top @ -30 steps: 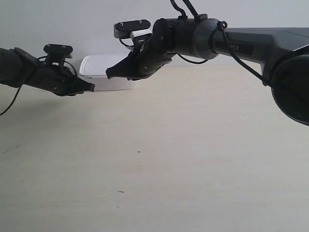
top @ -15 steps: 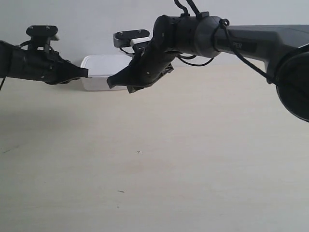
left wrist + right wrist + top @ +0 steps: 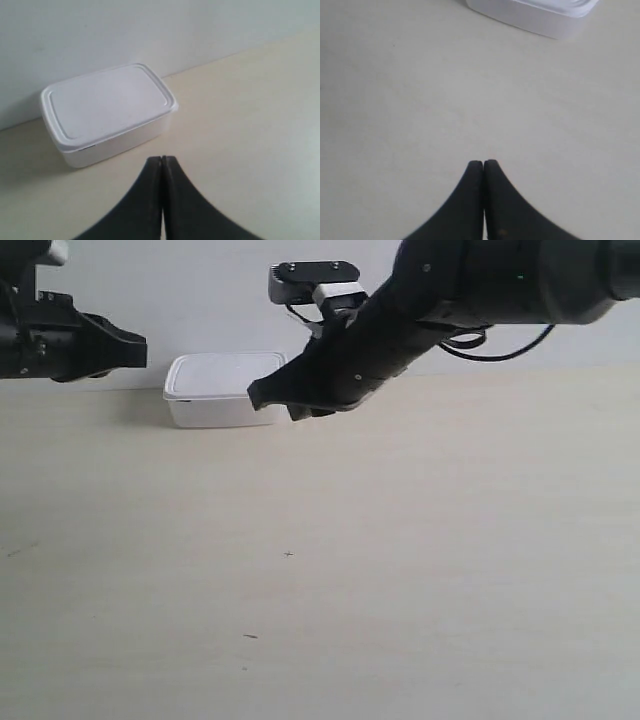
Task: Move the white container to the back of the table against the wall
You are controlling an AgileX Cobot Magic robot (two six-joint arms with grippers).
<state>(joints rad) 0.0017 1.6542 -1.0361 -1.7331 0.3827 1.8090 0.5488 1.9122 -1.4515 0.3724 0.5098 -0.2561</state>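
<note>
The white container point(image 3: 215, 390) rests on the table point(image 3: 400, 540) at its back edge, up against the wall point(image 3: 190, 290), with its lid on. In the left wrist view the container point(image 3: 107, 107) lies just beyond my left gripper point(image 3: 161, 158), which is shut, empty and apart from it. My right gripper point(image 3: 483, 162) is shut and empty above bare table, with the container point(image 3: 540, 12) farther off at the frame's edge. In the exterior view the arm at the exterior view's left point(image 3: 143, 350) hovers above and beside the box. The fingertips point(image 3: 255, 398) of the arm at the exterior view's right sit near its other end.
The pale tabletop has a few tiny dark marks point(image 3: 288, 554) near its middle. The plain wall point(image 3: 150, 30) runs right behind the box. Nothing else stands on the table in these views.
The arm at the exterior view's left has risen and pulled away leftward from the box. The other arm has lifted and shifted right. The container has stayed by the wall.
</note>
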